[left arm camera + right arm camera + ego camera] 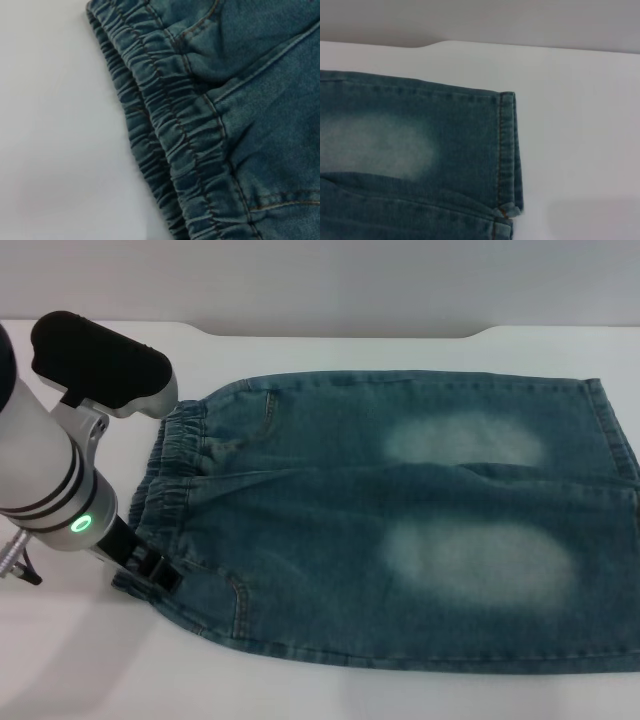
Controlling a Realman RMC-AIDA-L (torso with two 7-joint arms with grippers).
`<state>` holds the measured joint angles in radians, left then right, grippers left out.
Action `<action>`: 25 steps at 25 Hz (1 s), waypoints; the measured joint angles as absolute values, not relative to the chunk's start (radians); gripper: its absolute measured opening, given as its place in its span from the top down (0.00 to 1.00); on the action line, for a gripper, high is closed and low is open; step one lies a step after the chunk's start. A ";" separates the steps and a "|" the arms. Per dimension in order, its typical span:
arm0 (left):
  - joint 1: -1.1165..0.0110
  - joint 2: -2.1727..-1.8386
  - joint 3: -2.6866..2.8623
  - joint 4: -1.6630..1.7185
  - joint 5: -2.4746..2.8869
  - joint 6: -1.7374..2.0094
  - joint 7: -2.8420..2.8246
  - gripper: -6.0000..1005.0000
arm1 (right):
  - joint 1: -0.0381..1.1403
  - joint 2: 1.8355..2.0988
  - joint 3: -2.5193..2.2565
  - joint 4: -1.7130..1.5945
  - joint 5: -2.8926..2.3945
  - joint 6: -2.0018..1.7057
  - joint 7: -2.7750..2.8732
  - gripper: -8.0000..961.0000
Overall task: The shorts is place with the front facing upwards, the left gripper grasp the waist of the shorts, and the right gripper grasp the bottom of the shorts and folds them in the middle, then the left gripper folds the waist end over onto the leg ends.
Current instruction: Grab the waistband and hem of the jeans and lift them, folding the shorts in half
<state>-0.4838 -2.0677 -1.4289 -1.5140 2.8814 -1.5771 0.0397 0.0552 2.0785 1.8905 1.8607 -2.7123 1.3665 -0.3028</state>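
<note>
The blue-green denim shorts [400,530] lie flat on the white table [70,660], front up, with two pale thigh patches showing. The gathered waist [170,475] points left and the straight leg hems [612,440] point right. My left gripper [152,570] is down at the near corner of the waist, touching or just over the band. In the left wrist view the puckered waist [175,130] lies flat on the table. The right wrist view shows the far leg's hem [507,150] lying flat. The right gripper is out of view.
The table's far edge [340,332] runs behind the shorts. Bare white table [580,140] lies beyond the leg hems, and more lies to the left of the waist [55,125] and in front of the shorts.
</note>
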 joint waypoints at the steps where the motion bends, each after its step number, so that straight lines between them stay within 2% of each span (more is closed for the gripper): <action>1: -0.485 -2.068 -1.425 -1.512 2.881 -1.577 0.038 0.31 | 0.055 2.078 1.889 1.860 -2.712 1.366 -0.303 0.28; 20: -0.511 -2.064 -1.418 -1.433 2.811 -1.546 0.041 0.33 | 0.037 2.079 1.885 1.906 -2.708 1.374 -0.312 0.28; 25: -0.510 -2.065 -1.398 -1.434 2.825 -1.539 0.041 0.52 | 0.018 2.080 1.884 1.936 -2.706 1.374 -0.312 0.28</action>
<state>-0.5098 -2.0652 -1.3976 -1.4345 2.8249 -1.5390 0.0412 0.0176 2.0802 1.8836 1.9359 -2.7062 1.3742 -0.3116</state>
